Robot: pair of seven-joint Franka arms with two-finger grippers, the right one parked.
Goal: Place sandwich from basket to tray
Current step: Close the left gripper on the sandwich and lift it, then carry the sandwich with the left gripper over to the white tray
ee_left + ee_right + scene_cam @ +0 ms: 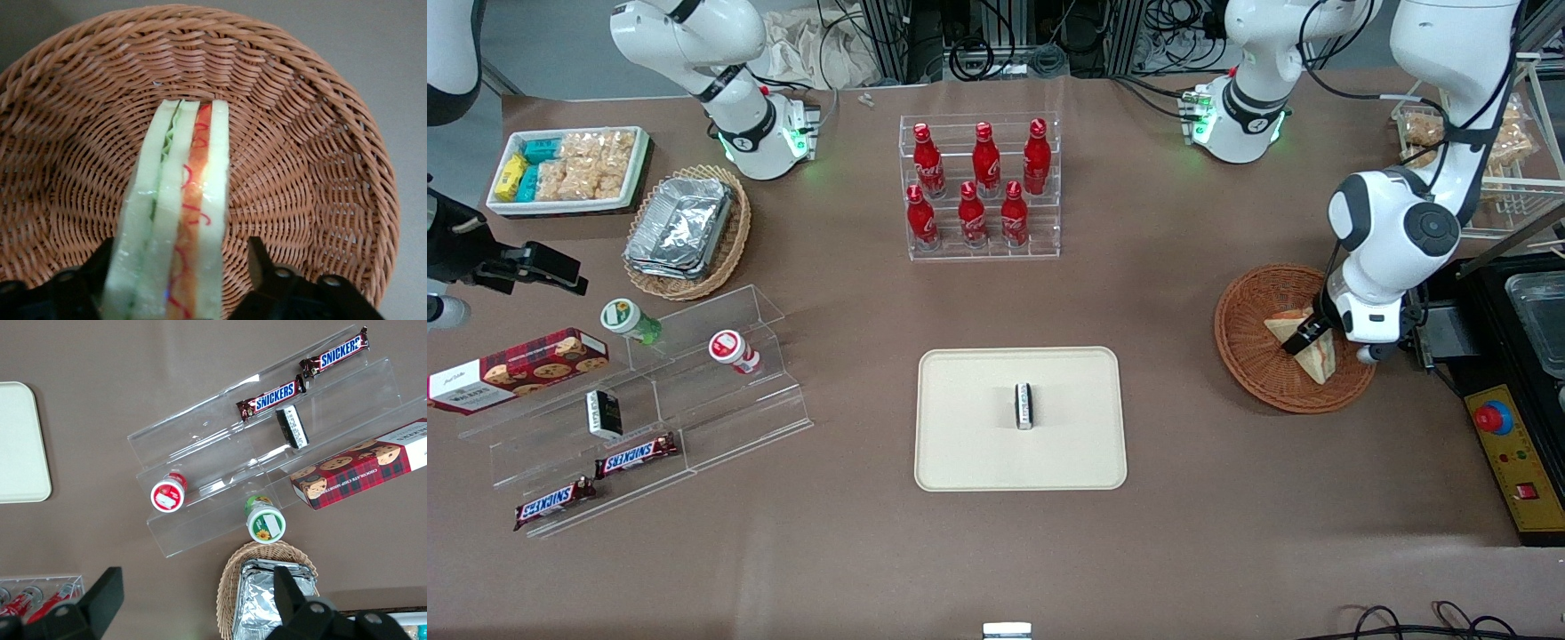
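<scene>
At the front view's right, the gripper (1307, 336) straddles the sandwich (177, 213) in the basket (1249, 342), fingers apart; next: clamp, lift toward the tray (960, 444).

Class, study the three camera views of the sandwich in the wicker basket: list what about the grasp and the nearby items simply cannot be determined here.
- Fingertip contact: the black two-finger gripper straddles the triangular white-bread sandwich; the sandwich hides any touching.
- Round reddish-brown wicker basket: in the front view, the arm covers part of it.
- Small dark packet on the cream rectangular tray: label too small.
</scene>
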